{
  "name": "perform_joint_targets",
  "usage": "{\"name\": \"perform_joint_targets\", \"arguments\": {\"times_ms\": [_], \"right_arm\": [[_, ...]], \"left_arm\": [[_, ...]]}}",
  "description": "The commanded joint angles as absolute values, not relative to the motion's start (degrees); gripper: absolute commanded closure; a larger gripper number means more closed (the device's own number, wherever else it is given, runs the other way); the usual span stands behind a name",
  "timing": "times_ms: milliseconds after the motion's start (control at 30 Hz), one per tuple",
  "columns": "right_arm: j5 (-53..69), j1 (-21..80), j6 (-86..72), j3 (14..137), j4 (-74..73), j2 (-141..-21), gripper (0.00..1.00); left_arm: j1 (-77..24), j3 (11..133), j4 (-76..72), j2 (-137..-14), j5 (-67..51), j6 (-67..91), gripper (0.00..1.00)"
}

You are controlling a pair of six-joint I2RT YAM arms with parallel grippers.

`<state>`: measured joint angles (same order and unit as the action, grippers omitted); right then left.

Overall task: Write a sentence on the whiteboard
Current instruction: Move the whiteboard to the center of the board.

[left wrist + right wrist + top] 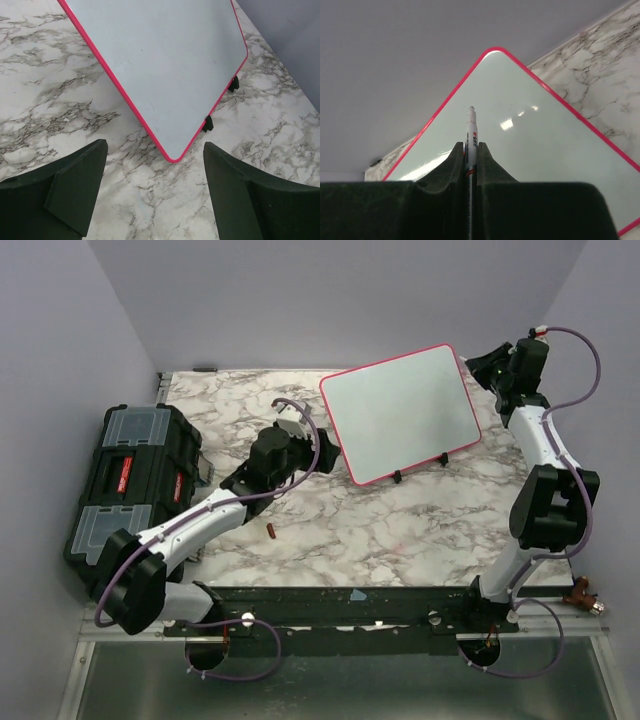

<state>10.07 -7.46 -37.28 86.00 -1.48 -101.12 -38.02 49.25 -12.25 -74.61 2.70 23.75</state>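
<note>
The whiteboard [400, 410] stands tilted on small black feet [207, 123] at the back of the marble table; it has a pink-red rim. Its face [540, 150] is blank and no sentence shows on it. My right gripper [492, 365] hangs at the board's far right corner, shut on a white marker [471, 127] whose tip points at the board [165, 65]. The left gripper [308, 435] hovers just off the board's near left corner. Its jaws stand wide open [155, 150] with only marble and the board's corner between them.
A black toolbox [135, 480] with clear lid compartments sits at the left edge. A small red-brown piece [271, 531] lies on the marble table [400, 530] beside the left forearm. Lilac walls close in the back and both sides.
</note>
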Motion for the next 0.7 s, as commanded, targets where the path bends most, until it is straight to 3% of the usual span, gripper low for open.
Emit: {"name": "perform_joint_targets", "arguments": {"times_ms": [0, 267, 667], "right_arm": [[8.6, -9.7, -41.7, 87.5, 5.2, -105.7, 0.99], [3.8, -10.4, -45.6, 89.5, 11.2, -113.3, 0.99], [3.7, -12.7, -46.0, 94.4, 18.0, -125.1, 0.99]], "left_arm": [[-34.5, 49.7, -19.5, -78.2, -8.0, 23.3, 0.19], [-28.3, 51.4, -26.5, -86.2, -20.4, 27.8, 0.18], [-25.8, 57.1, -29.7, -96.7, -28.2, 30.6, 0.27]]}}
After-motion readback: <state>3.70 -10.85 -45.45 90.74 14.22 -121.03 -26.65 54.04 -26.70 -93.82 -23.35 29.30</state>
